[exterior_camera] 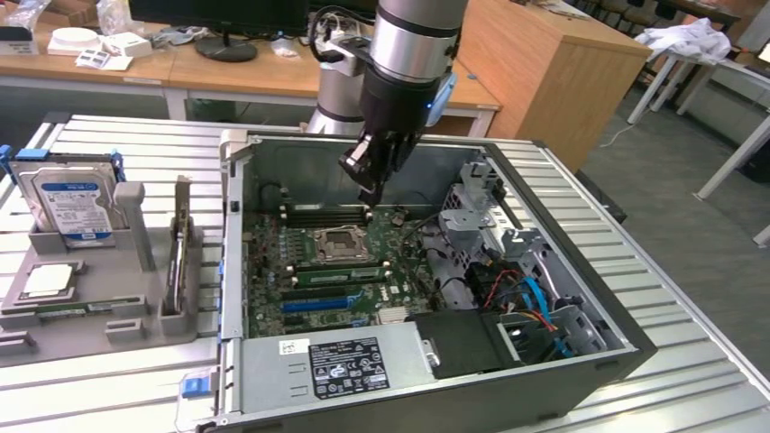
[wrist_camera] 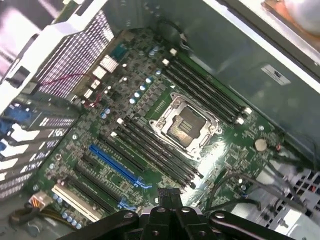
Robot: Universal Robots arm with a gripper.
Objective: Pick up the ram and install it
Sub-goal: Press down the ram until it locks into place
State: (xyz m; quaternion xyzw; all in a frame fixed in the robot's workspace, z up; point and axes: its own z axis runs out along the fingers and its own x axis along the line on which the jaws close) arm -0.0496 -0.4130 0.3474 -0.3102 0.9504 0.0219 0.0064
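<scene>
1. Exterior view: hand [exterior_camera: 371, 191] closed, holding nothing visible, hanging inside the open computer case [exterior_camera: 241, 262] at upper centre of frame.
2. Ram [exterior_camera: 341, 274] seated in a motherboard [exterior_camera: 361, 298] slot, centre frame, below the empty processor socket [exterior_camera: 341, 242].

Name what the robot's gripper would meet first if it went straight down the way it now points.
Probably the green motherboard, close to the black memory slots beside the square metal processor socket. The shut gripper hangs above them inside the open computer case; depth is uncertain.
</scene>
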